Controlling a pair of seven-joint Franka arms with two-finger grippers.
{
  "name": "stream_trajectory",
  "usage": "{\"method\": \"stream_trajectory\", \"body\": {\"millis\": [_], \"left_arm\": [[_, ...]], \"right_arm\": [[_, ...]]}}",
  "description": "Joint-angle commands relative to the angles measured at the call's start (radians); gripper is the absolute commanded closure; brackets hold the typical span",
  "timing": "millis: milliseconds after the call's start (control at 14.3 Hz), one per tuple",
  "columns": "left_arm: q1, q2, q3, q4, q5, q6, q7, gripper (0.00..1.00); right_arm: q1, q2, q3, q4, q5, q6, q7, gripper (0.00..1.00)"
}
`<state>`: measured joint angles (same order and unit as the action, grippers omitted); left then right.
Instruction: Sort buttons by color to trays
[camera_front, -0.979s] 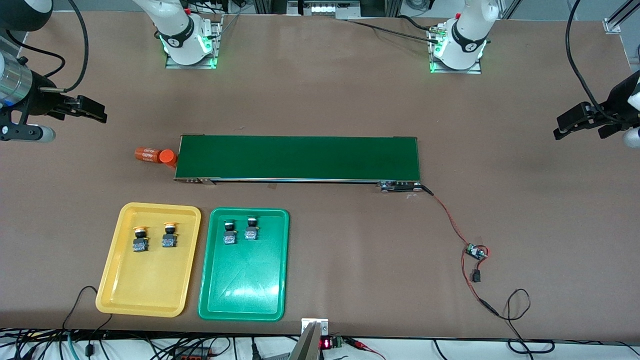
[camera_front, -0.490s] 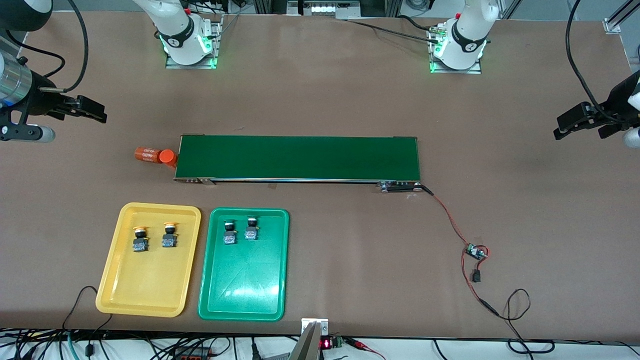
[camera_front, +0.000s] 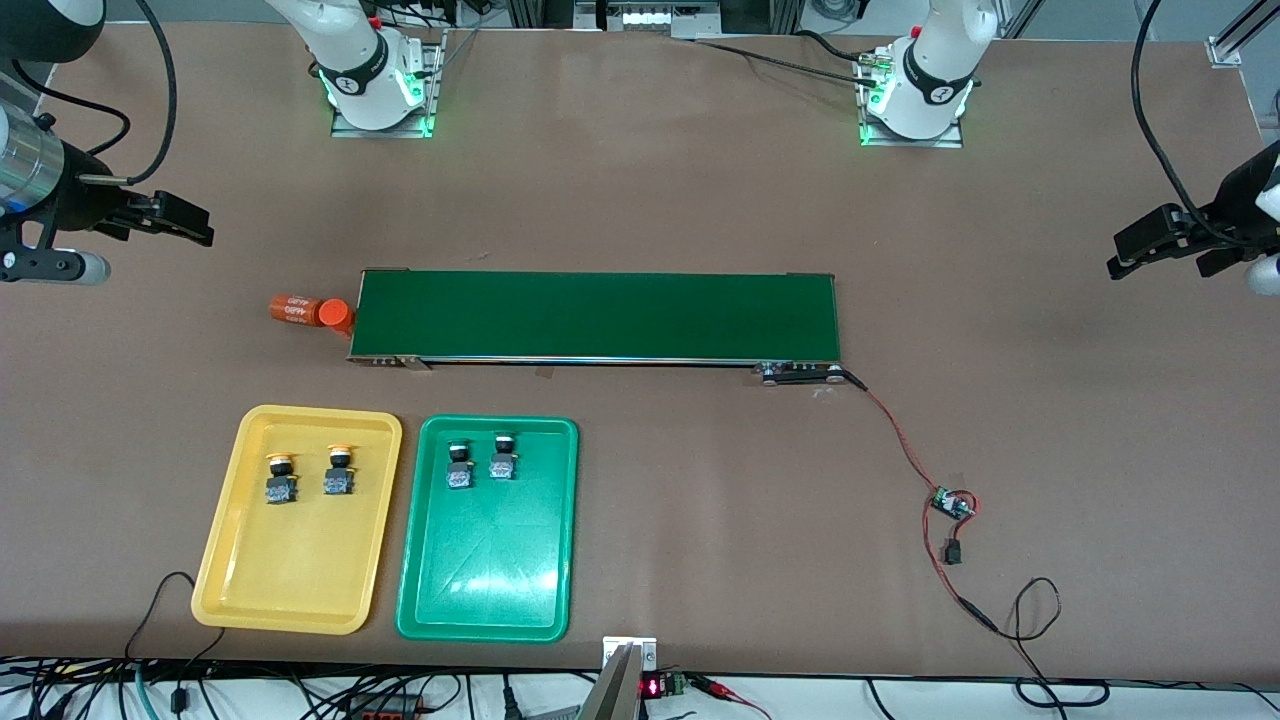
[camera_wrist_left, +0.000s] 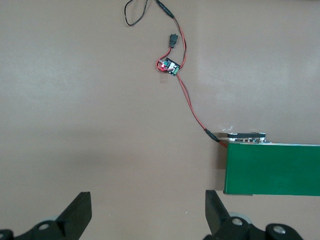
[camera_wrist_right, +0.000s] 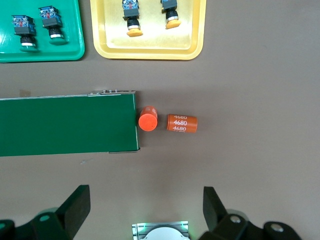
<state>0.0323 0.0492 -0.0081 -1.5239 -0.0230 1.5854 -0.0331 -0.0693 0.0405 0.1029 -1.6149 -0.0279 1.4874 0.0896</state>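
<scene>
Two yellow-capped buttons (camera_front: 281, 478) (camera_front: 339, 471) lie in the yellow tray (camera_front: 290, 560). Beside it, the green tray (camera_front: 490, 575) holds two green-capped buttons (camera_front: 459, 466) (camera_front: 503, 457). The right wrist view shows the yellow tray (camera_wrist_right: 150, 49), the green tray (camera_wrist_right: 42, 54) and all the buttons. My right gripper (camera_front: 195, 222) (camera_wrist_right: 146, 195) hangs open and empty in the air at the right arm's end of the table. My left gripper (camera_front: 1135, 250) (camera_wrist_left: 148, 200) hangs open and empty over the bare table at the left arm's end. Both arms wait, away from the trays.
A long dark green conveyor belt (camera_front: 597, 316) lies across the middle. Two orange cylinders sit at its end toward the right arm, one lying (camera_front: 292, 308), one upright (camera_front: 335, 316). A red wire runs from the belt to a small circuit board (camera_front: 951, 503).
</scene>
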Motion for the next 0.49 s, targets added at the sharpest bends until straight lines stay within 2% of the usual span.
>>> {"method": "stream_trajectory", "body": {"millis": [0,420], "left_arm": [[0.006,-0.005,-0.003,-0.002,-0.008,0.005,0.013,0.0],[0.006,-0.005,-0.001,-0.002,-0.008,0.005,0.015,0.0]], "right_arm": [[-0.004,-0.014,0.004,-0.017,0.002,0.019,-0.005,0.0],[-0.003,-0.011,0.005,-0.017,0.002,0.024,-0.004,0.0]]}}
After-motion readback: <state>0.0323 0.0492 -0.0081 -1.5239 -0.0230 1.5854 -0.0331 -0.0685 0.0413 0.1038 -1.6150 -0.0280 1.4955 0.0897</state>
